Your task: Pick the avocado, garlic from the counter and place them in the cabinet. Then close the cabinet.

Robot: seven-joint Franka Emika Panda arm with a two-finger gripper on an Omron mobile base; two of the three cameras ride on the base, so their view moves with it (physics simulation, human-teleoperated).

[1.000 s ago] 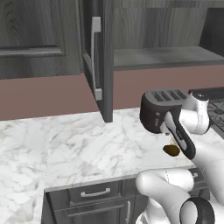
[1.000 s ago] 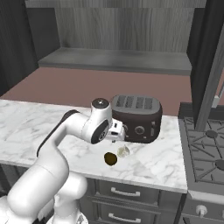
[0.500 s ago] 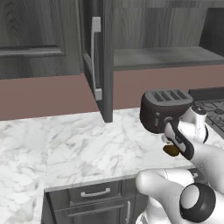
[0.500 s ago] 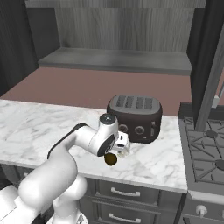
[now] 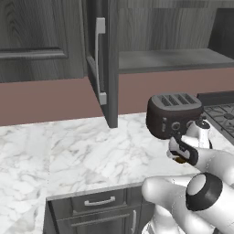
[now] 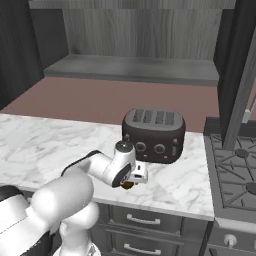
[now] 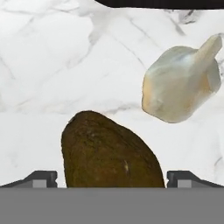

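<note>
The dark brown egg-shaped avocado [image 7: 109, 151] loses its lower end under the hand view's bottom edge, and from the right base view just a dark sliver [image 6: 127, 185] peeks below the white wrist. The black toaster [image 7: 162, 3] is cut to a thin strip at the top

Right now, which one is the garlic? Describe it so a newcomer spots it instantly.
Find the dark toaster on the marble counter, beside the stove. On the counter in front of it lie two small things close together but apart. The garlic is the pale cream bulb with a pointed tip; the avocado between the open fingers is dark brown.
</note>
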